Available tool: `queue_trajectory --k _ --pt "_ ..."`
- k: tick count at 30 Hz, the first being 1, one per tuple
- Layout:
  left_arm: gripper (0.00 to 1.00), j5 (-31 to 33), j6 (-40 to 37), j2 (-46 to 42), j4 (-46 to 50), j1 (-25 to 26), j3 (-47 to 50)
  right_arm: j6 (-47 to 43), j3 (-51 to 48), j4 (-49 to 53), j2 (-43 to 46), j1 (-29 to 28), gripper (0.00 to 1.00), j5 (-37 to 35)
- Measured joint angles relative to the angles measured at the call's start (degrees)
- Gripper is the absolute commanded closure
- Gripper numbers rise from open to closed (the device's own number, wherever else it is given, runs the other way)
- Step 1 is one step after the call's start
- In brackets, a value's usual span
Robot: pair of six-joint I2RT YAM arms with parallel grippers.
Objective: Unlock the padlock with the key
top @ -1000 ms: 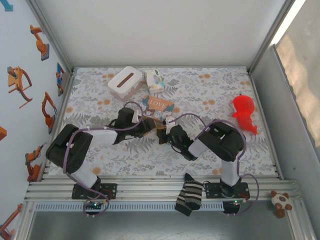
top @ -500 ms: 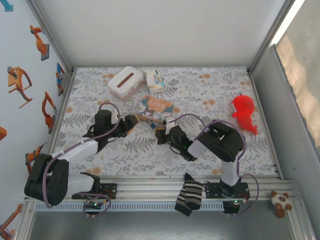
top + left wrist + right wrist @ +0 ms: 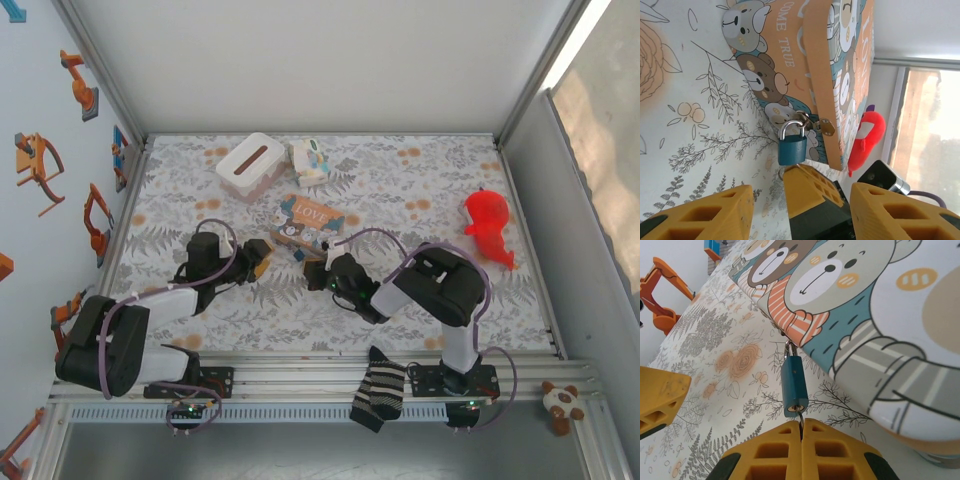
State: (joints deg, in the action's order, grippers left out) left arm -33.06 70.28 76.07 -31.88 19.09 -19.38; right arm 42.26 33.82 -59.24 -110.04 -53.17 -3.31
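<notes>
Notably | right hand (image 3: 801,432) pinched closed around key (image 3: 800,419) entering padlock (image 3: 792,385) bottom, just ahead | left wrist view: shackle through box (image 3: 840,75) hasp | left hand (image 3: 260,254) spread wide, holding nothing, padlock just ahead.

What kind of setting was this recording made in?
Most likely a lab test cell for robot manipulation: aluminium frame rails edge a table covered by a floral mat, and white panels enclose it, one of them bearing robot-arm stickers.
</notes>
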Motion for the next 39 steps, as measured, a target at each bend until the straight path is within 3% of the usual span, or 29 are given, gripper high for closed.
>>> queue_trajectory --k 22,32,39 --pt "0.56 -1.3 5.9 17.5 -19.0 4.5 0.3 3.0 1.7 2.7 0.1 -1.5 1.00 -0.8" --pt "0.60 -2.4 12.5 31.6 -41.0 5.3 0.0 3.0 1.9 3.1 0.1 -1.5 1.00 -0.8" --pt "0.63 -2.2 14.0 35.0 -46.4 6.7 -0.5 3.0 1.9 3.1 0.2 -1.5 1.00 -0.8"
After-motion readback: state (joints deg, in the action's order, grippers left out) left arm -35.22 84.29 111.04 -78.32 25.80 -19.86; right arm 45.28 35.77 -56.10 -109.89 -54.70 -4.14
